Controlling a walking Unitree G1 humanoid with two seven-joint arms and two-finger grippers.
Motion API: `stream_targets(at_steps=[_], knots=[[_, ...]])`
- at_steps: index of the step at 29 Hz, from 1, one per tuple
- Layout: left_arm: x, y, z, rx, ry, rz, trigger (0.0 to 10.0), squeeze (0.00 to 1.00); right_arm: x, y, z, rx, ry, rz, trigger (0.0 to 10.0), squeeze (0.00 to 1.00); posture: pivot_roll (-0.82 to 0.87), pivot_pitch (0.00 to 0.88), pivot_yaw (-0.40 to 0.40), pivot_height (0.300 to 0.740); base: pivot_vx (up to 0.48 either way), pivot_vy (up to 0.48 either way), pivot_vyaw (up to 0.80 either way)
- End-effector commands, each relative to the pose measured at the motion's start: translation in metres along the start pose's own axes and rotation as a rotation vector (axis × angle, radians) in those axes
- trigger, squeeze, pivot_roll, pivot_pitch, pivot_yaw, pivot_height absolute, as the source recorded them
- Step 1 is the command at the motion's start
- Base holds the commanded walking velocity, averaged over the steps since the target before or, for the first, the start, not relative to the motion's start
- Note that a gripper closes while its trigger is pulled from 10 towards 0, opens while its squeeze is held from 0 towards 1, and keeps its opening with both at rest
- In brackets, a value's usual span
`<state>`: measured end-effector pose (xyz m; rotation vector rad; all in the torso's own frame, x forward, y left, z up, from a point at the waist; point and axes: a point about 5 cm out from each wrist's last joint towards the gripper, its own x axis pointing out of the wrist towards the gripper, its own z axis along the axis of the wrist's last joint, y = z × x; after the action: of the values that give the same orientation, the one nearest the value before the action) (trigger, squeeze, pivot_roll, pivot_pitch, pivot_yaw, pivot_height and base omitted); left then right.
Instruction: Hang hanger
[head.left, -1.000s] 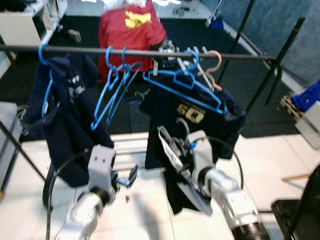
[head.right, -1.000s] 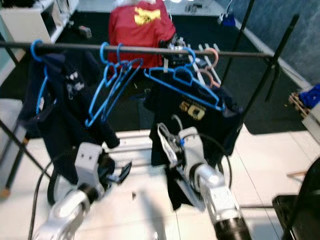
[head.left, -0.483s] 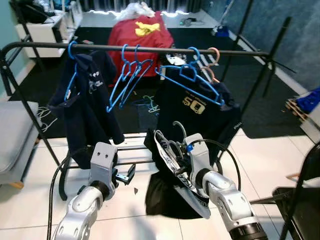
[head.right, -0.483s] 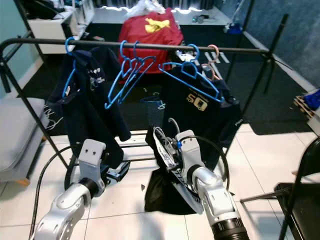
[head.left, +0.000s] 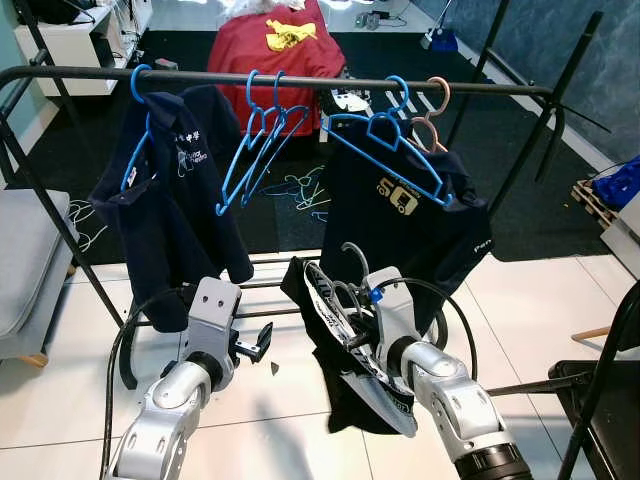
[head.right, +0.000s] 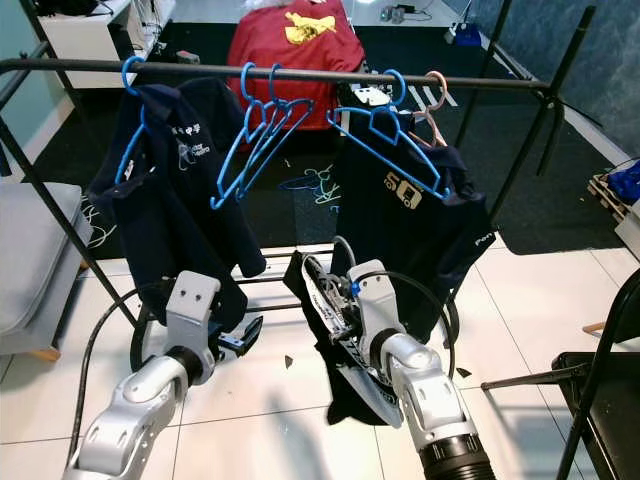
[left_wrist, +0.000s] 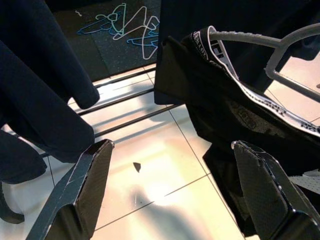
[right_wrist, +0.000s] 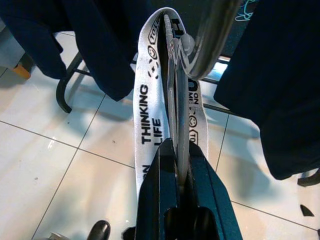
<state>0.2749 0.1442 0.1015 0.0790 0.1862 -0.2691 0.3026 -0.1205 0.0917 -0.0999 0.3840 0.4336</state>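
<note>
Hanger (head.left: 350, 300), grey and draped with a dark garment (head.left: 355, 370), sits low before the clothes rail (head.left: 300, 84), clenched in the right gripper (right_wrist: 176, 150). To hang it well, lift the hook above the rail's bare stretch between the empty blue hangers (head.left: 250, 140) and the hung dark shirt (head.left: 400, 220), then lower it squarely. The left gripper (left_wrist: 170, 170) hovers spread, holding nothing. No containers are visible.

Hangers and garments being counted at the clothes rail (head.left: 300, 85)

Four blue hangers (head.left: 385, 140) and one pink hanger (head.left: 432, 115) are hanging; two dark shirts (head.left: 175, 210) are hanging.
</note>
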Motion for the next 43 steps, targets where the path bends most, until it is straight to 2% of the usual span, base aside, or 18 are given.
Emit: stream_targets(at_steps=[1,23,29,43], knots=[[-0.0005,0.0002,-0.0073,-0.015,0.034,0.011,10.0,0.00,0.0008,0.0004,-0.0008,-0.013,-0.001,0.010,10.0,0.00,0.02,0.089,-0.048,0.740,0.000,0.000,0.00],[0.0038,0.0030,-0.0053,-0.030,0.029,0.040,10.0,0.00,0.0079,0.0051,0.0035,-0.040,0.000,0.047,10.0,0.00,0.03,0.081,-0.072,0.740,0.000,0.449,0.00],[0.0044,0.0019,-0.0023,-0.020,0.013,0.040,10.0,0.00,0.0079,0.0073,0.0034,-0.041,-0.002,0.055,10.0,0.00,0.03,0.079,-0.067,0.740,0.000,0.000,0.00],[0.0057,0.0006,-0.0010,-0.008,0.011,0.054,10.0,0.00,0.0069,0.0087,-0.0014,-0.033,0.000,0.053,10.0,0.00,0.03,0.075,-0.057,0.740,0.000,-0.411,0.00]])
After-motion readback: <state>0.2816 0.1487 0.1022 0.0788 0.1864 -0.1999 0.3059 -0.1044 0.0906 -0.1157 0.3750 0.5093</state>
